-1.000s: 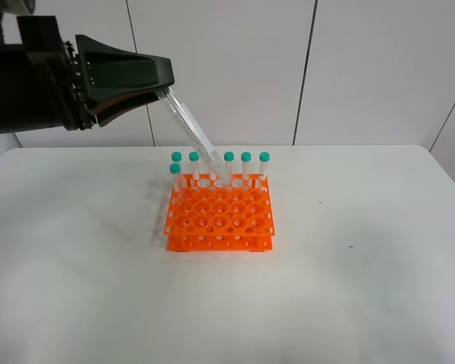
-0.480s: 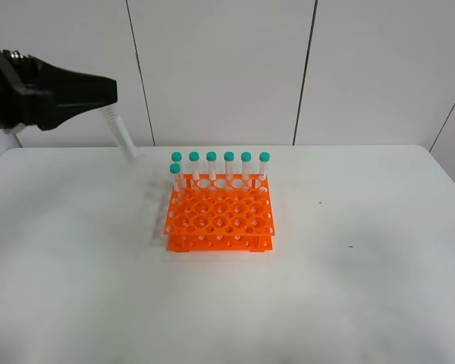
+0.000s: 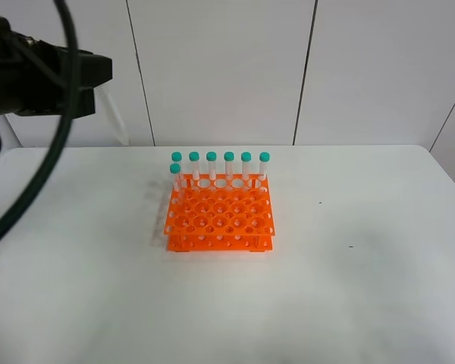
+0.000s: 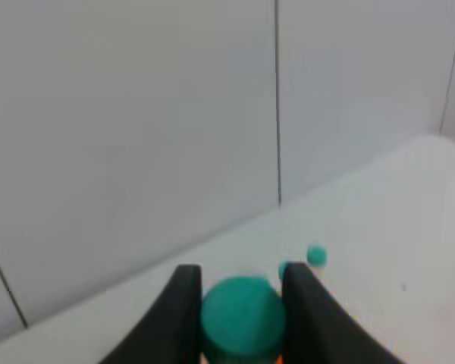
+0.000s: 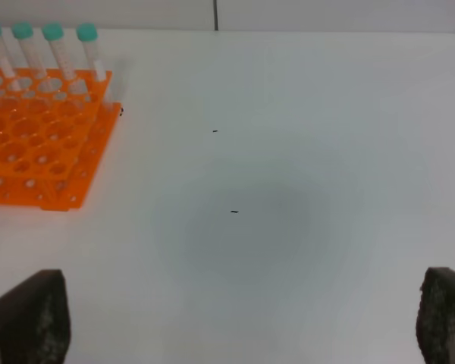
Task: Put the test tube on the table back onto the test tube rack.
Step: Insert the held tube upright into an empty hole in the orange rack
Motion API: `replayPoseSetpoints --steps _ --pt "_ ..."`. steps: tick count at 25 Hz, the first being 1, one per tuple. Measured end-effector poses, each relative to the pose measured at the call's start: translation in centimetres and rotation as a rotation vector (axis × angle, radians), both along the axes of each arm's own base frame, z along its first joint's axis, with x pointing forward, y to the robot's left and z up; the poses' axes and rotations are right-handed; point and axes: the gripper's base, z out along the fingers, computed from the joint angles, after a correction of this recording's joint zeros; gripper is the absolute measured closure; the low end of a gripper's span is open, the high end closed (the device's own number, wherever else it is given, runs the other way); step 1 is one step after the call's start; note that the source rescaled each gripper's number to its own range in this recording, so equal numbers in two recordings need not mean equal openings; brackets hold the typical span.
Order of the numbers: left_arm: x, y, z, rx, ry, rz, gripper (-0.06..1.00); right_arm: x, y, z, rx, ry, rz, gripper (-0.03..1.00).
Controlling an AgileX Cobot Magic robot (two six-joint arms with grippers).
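My left gripper [image 3: 95, 87] is high above the table's far left, well left of the test tube rack [image 3: 220, 220]. It is shut on a clear test tube [image 3: 112, 117] that slants down to the right from the fingers. In the left wrist view the tube's teal cap [image 4: 243, 315] sits between the two black fingers [image 4: 178, 311]. The orange rack stands mid-table with several teal-capped tubes [image 3: 229, 168] upright along its back row. My right gripper [image 5: 235, 334] is open and empty over the white table [image 5: 288, 189], to the right of the rack [image 5: 38, 144].
A white panelled wall [image 3: 220, 68] rises behind the table [image 3: 349, 288]. A black cable [image 3: 38, 174] hangs from the left arm over the table's left side. Most rack holes hold no tube.
My left gripper has pulled away from above the rack's back row, moving left with the test tube still in it. The rack and its tubes have not moved.
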Motion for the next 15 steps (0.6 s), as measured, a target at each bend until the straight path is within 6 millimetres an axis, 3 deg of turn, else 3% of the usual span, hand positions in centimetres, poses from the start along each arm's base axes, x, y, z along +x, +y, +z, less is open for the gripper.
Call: replayPoseSetpoints --steps 7,12,15 --pt "4.7 -4.4 -5.7 0.085 0.141 -0.036 0.93 0.0 0.0 0.0 0.001 0.000 0.001 -0.03" --pt "5.9 -10.0 -7.2 0.128 0.170 -0.162 0.93 0.0 0.0 0.0 0.001 0.000 0.001 -0.03" --pt "7.7 -12.0 -8.0 0.161 0.162 -0.182 0.93 0.0 0.0 0.0 0.001 0.000 0.001 -0.03"
